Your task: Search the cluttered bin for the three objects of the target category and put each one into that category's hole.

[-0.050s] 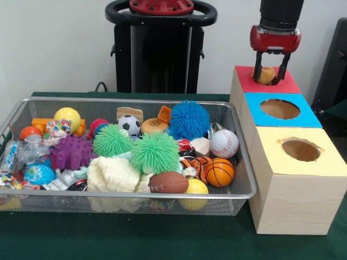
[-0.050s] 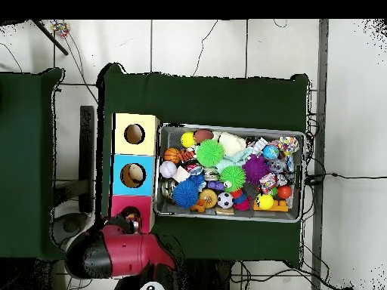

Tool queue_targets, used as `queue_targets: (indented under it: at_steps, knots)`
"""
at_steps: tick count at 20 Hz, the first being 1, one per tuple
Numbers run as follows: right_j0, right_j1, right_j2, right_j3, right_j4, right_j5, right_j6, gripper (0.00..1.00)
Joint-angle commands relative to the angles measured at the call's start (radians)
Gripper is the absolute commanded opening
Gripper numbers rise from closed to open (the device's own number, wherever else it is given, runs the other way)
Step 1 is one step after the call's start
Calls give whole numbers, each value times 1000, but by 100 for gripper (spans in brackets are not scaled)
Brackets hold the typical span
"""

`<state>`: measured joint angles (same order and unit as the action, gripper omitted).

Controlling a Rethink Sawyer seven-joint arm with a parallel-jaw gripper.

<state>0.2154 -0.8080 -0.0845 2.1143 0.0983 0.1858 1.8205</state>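
Your gripper's wide-open fingers are either side of a tan bread-like toy [image 1: 265, 75] over the red box's hole [image 1: 269, 81] (slightly off-centre): it may catch the rim.

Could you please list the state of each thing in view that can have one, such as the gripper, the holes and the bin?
gripper: over the red hole, fingers either side of a tan object
tan object: between the fingers, at the hole's mouth
red hole: mostly covered
blue hole: open
yellow hole: open, ragged edge
wire bin: full of toys
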Motion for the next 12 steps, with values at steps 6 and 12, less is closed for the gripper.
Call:
queue_targets:
  at_steps: [6,12]
  knots:
    - [-34,-35,56,73,-31,-33,139,100]
    - [1,-51,39,67,-19,-8,149,100]
